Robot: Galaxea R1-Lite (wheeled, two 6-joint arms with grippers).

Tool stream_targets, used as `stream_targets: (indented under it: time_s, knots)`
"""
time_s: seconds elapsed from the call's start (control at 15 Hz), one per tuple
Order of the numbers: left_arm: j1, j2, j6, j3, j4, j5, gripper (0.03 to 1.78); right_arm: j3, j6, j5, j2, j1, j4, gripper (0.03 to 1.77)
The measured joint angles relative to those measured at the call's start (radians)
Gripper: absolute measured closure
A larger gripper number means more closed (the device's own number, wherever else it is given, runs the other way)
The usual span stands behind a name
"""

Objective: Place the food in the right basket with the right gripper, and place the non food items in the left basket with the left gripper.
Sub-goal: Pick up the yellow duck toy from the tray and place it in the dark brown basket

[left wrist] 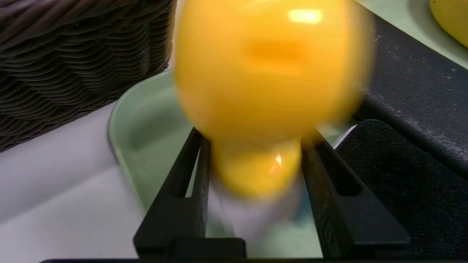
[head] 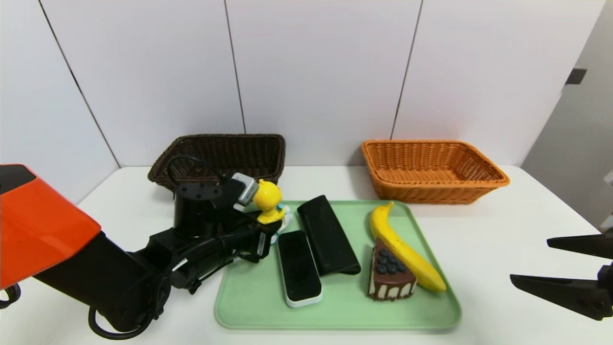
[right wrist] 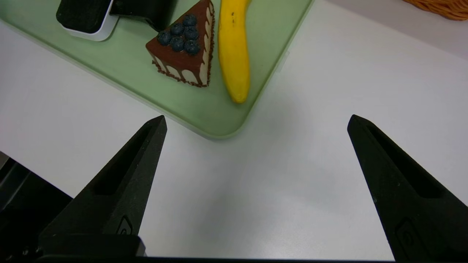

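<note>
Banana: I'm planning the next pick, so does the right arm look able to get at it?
Probably yes: the right claw stands open beside the tray, and nothing lies over the banana, though the cake wedge crowds one side.

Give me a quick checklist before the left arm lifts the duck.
1. Left gripper closed around the duck toy: ok, jaws on both sides of it.
2. Duck in the dark brown basket: not ok, it is over the green tray.
3. Duck gripped firmly enough to lift: cannot tell.
4. Right gripper away from the left arm: ok, open beyond the tray's right side.
5. Food in the orange basket: not ok, banana and cake wedge are on the tray.
</note>
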Motion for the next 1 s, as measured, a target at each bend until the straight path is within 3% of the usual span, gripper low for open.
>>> stream_targets:
  time_s: [1.0]
  knots:
    - [-0.018, -0.111, 0.003, 0.071, 0.004, -0.004, 1.07, 0.006, 0.001, 0.001, -0.009, 0.0, 0.0, 0.09]
